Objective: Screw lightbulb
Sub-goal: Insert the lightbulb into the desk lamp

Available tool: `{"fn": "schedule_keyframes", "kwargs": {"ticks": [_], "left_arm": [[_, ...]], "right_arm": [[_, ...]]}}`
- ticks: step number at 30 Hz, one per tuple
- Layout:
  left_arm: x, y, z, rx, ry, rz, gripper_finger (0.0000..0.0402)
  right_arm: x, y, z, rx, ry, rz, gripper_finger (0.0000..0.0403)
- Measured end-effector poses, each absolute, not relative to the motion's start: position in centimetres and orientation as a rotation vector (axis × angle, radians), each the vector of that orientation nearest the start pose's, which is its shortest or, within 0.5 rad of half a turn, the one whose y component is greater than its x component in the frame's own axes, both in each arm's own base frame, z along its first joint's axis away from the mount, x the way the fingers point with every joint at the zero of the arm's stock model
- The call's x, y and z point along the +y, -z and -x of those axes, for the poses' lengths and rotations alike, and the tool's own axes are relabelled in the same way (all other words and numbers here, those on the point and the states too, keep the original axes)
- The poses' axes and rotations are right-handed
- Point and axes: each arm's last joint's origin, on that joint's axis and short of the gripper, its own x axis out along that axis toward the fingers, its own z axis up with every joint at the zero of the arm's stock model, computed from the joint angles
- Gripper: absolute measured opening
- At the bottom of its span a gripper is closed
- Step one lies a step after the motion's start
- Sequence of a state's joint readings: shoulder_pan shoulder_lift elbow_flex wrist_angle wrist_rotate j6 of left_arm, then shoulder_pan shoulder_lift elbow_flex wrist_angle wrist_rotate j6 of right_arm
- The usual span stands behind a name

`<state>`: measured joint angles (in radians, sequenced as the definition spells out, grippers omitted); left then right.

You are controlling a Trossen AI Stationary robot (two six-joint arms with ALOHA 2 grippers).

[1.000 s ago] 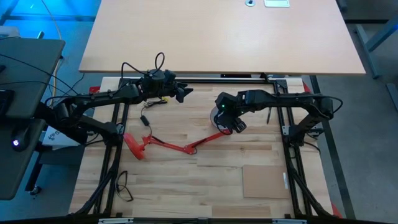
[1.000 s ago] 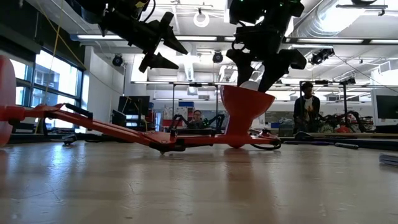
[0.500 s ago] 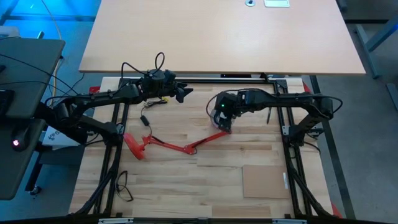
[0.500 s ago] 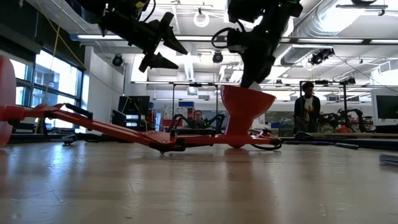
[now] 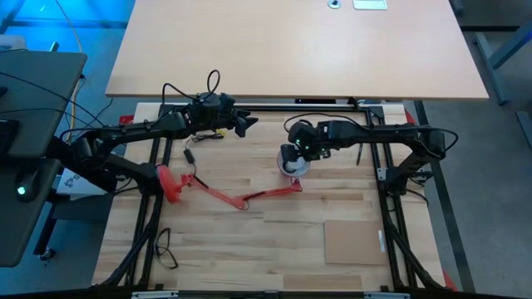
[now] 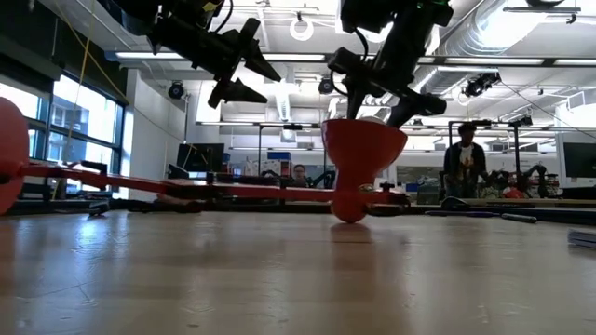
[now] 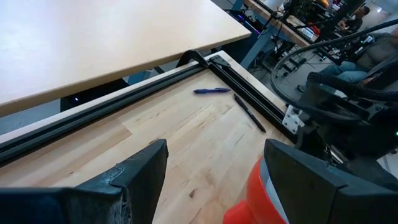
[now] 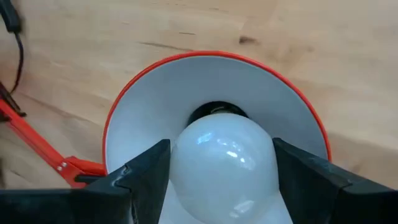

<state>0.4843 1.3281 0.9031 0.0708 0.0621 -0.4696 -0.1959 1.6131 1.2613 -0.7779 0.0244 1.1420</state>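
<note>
White and round, the lightbulb point(image 8: 222, 162) sits between my right gripper's point(image 8: 222, 180) spread fingers, base pointing into the red lamp shade point(image 8: 155, 81) near the table's far edge, my nearer arm.

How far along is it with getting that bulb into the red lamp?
Done: the lightbulb already sits inside the lamp shade, over its socket. In hand: the right claw grips the bulb. Left: finishing the screwing and letting go. The left claw waits open, off to the side.

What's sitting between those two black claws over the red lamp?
The lightbulb: the right wrist view shows it between the right gripper fingers, its base toward the dark socket inside the red lamp shade. The left gripper hangs apart, empty.
</note>
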Motion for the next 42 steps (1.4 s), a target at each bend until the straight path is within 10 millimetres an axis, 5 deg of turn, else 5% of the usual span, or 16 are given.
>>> {"fn": "schedule_keyframes", "kwargs": {"ticks": [19,42], "left_arm": [[13.59,-28.02,-26.2,0.245,-0.487,0.528,0.0261],[13.67,-28.01,-26.16,0.233,-0.526,0.548,0.0261]], "right_arm": [[-6.16,-25.22,-31.91,0.997,0.573,-0.809,0.0252],[-6.21,-25.22,-31.84,1.108,-0.345,0.747,0.0252]]}}
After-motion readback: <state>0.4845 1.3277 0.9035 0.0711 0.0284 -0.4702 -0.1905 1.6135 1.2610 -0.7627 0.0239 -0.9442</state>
